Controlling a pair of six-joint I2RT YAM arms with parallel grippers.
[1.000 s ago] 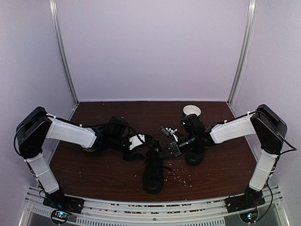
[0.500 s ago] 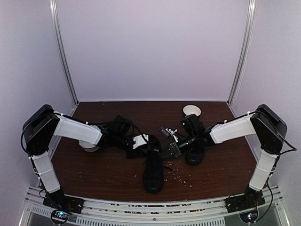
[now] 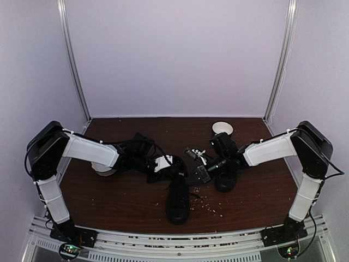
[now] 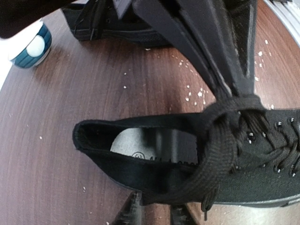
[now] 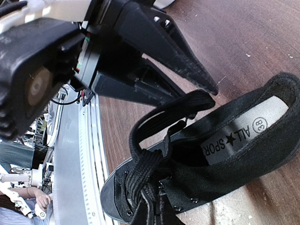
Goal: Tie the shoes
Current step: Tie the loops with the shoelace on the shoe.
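- Seen from above, the near shoe (image 3: 178,201) lies on the table (image 3: 120,199) with its toe pointing at the arm bases. The second shoe (image 3: 226,179) sits just to its right, under the right arm.
- The left gripper (image 3: 170,176) reaches the near shoe's heel opening from the left and the right gripper (image 3: 199,174) from the right. From above I cannot tell how their jaws stand.
- The left wrist view shows more. The right gripper's fingers are clenched together on a lace (image 4: 220,140) of the near shoe, which wraps tightly round their tip.
- In the same view the left gripper's own fingertips (image 4: 132,213) stand slightly apart beside the near shoe's side. Bare wood shows between them, so the pincer is released.
- The right wrist view best shows the printed label (image 5: 239,131) inside the near shoe, and the lace looping just under the left fingers.
- White specks (image 3: 207,206) lie right of the near shoe, and a white bowl (image 3: 222,128) stands well beyond it.
- A teal-banded bowl (image 4: 32,47) shows plainly in the left wrist view, apart from the near shoe's heel.
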